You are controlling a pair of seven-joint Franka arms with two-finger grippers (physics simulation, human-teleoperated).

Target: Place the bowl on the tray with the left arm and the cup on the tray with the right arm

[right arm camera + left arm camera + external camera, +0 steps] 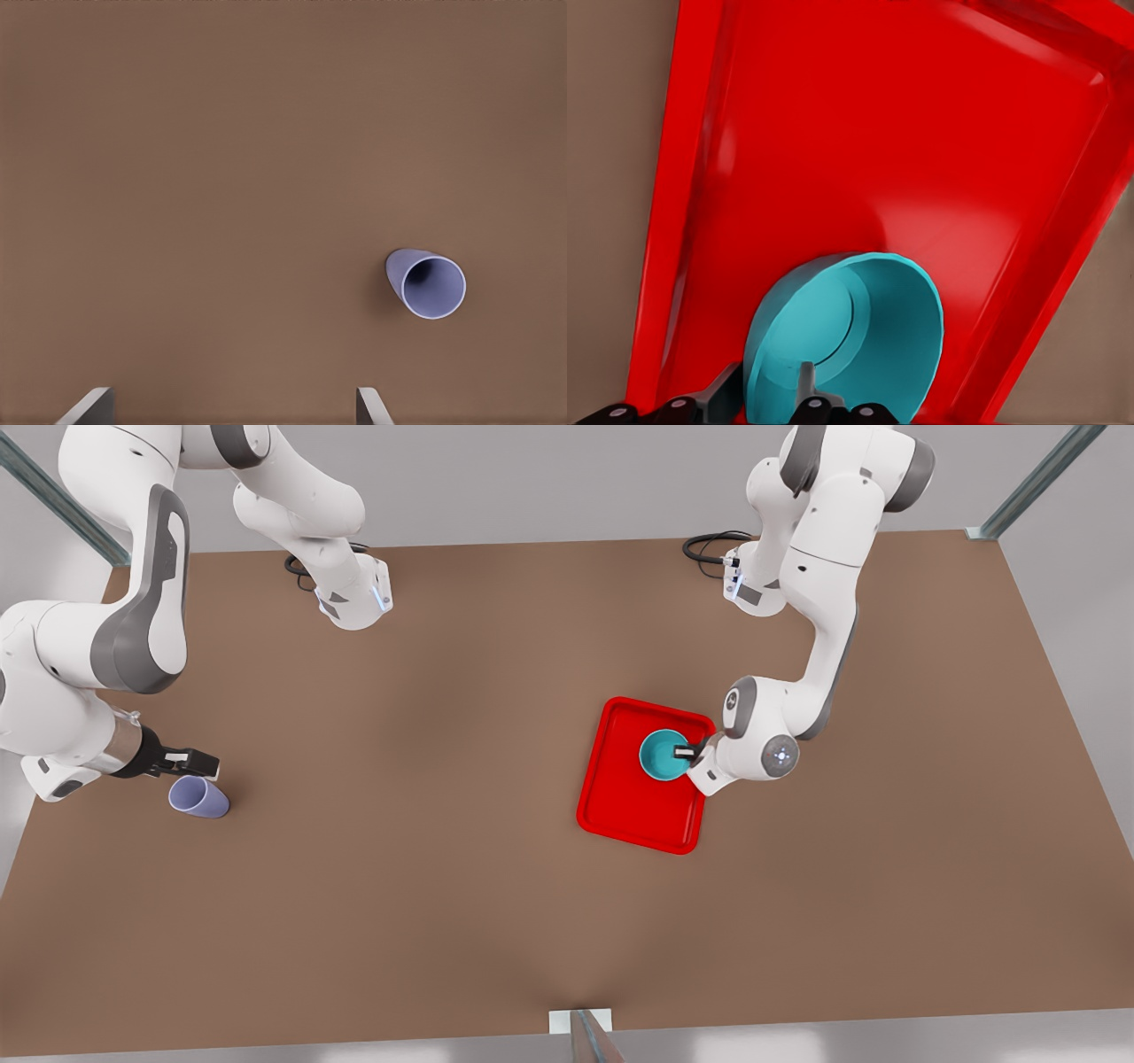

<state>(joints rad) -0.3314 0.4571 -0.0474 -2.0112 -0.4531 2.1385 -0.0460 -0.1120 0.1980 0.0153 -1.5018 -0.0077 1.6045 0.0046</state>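
The teal bowl (663,755) is over the far right part of the red tray (625,797). My left gripper (687,753) reaches in from the front view's right and is shut on the bowl's rim. In the left wrist view one finger (806,382) is inside the bowl (868,328) and the other is outside its wall, with the tray (904,150) spreading out beyond. The lavender cup (199,796) stands on the table at the front view's left. My right gripper (205,763) hovers open just beside it. The cup (427,283) lies off to one side of the open fingertips (93,405).
The brown table (425,824) stretches wide between the cup and the tray. Both arm bases stand at the far edge with black cables (709,545) beside them. Metal frame posts (589,1036) rise at the near edge and in the far corners.
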